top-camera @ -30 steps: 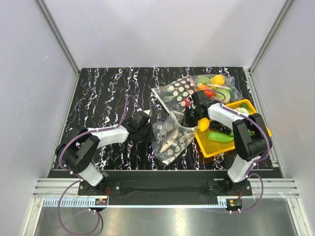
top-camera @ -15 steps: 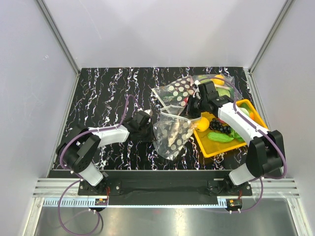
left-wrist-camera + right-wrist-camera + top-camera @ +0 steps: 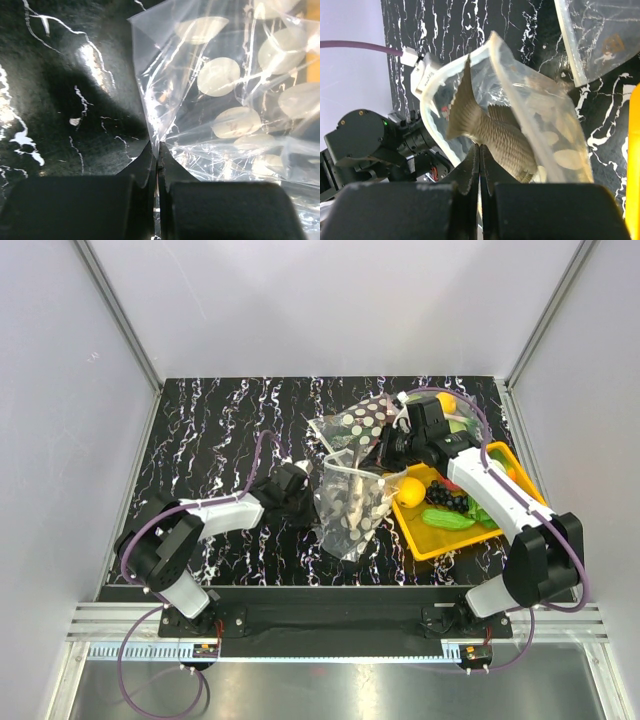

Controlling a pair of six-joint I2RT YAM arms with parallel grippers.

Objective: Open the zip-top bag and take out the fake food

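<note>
Two claws, top view: the left gripper (image 3: 309, 502) was clenched on the left edge of the zip-top bag (image 3: 352, 508). The right gripper (image 3: 384, 460) was clenched on the food at the bag's mouth.
Bag, top view: it was held up between both arms over the middle of the table (image 3: 220, 430), just left of the yellow tray (image 3: 430, 538).
Fake food, top view: the lemon (image 3: 410, 490) lay outside the bag at the tray's left edge. A grey shape showed through the plastic, too blurred to name from above.
Neighbours, top view: the dark polka-dot bag (image 3: 360, 423) lay just beyond the zip-top bag. The clear fruit bag (image 3: 470, 425) lay partly behind the right arm.
Left wrist view: this showed the pinch itself. The left gripper (image 3: 158, 150) had its tips pressed together on a fold of the zip-top bag (image 3: 225, 100), with marbled table (image 3: 60, 100) to the left.
Right wrist view: only this view looked into the mouth. The right gripper (image 3: 480, 150) was closed on the fish near its tail. The fish (image 3: 492, 127) sat inside the zip-top bag (image 3: 555, 145), its tail fin up at the gaping zip strip (image 3: 432, 95).
</note>
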